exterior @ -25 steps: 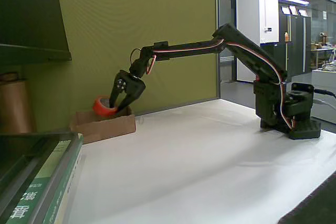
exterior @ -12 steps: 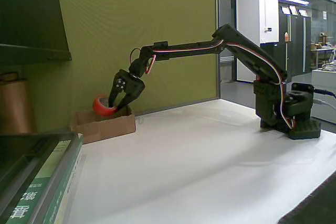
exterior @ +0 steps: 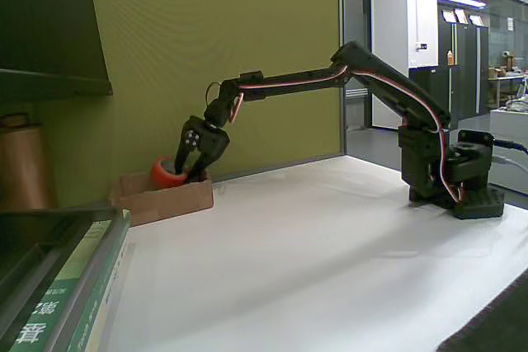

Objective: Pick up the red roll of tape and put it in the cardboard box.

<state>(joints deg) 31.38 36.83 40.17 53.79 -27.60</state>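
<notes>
In the fixed view the black arm reaches left across the white table. Its gripper (exterior: 183,176) points down into the cardboard box (exterior: 162,200) and is shut on the red roll of tape (exterior: 166,174). The roll is tilted, its lower part dipping behind the box's front wall. The box is a low brown tray standing against the green wall at the far left of the table.
A tall brown-copper cylinder (exterior: 23,166) stands at the left edge. Green-and-white books (exterior: 66,298) lie stacked in the near left corner. The arm's base (exterior: 462,179) sits at the right. A dark shelf (exterior: 49,30) hangs at the upper left.
The gripper has sunk a little lower with the red roll, bringing the roll partly below the box's rim. The arm's forearm has tilted down slightly.
</notes>
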